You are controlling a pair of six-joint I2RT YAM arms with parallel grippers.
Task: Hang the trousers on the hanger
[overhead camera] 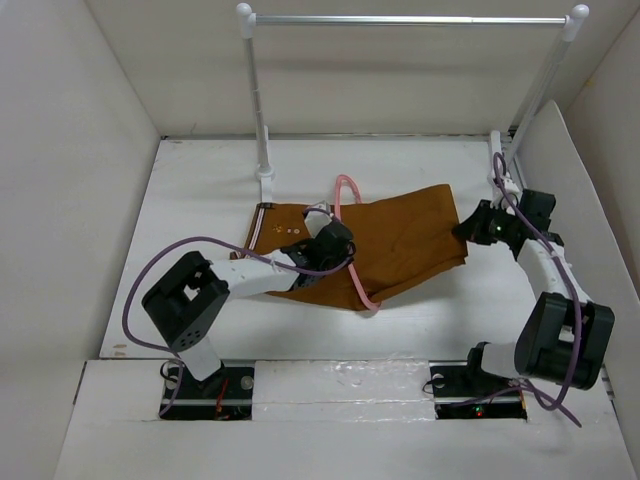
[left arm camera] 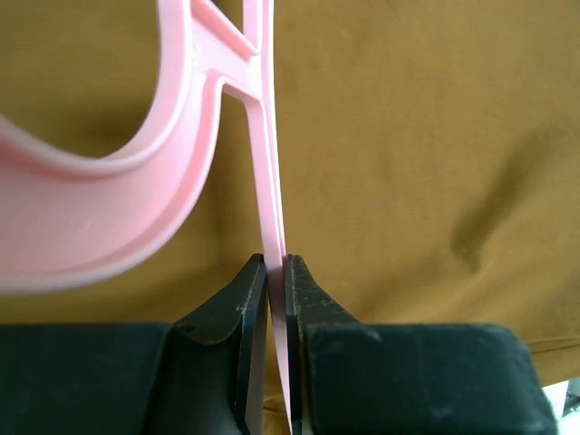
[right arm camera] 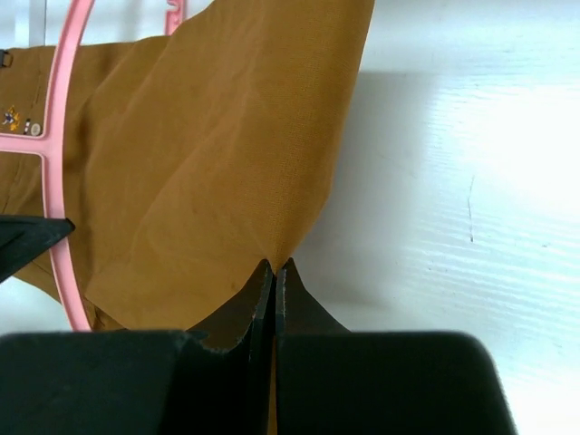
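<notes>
Rail post (overhead camera: 256,100) close behind trousers (overhead camera: 400,240)

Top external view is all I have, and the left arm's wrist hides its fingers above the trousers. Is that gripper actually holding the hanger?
Observer: Yes. The left wrist view shows the left gripper shut on a thin straight bar of the pink hanger, next to a broad curved part.
Operator: And the right one, at the far edge of the cloth: gripping or only touching?
Observer: Gripping. In the right wrist view the right gripper is shut on the edge of the trousers, and the cloth rises in a peak straight out of the closed jaws.
</notes>
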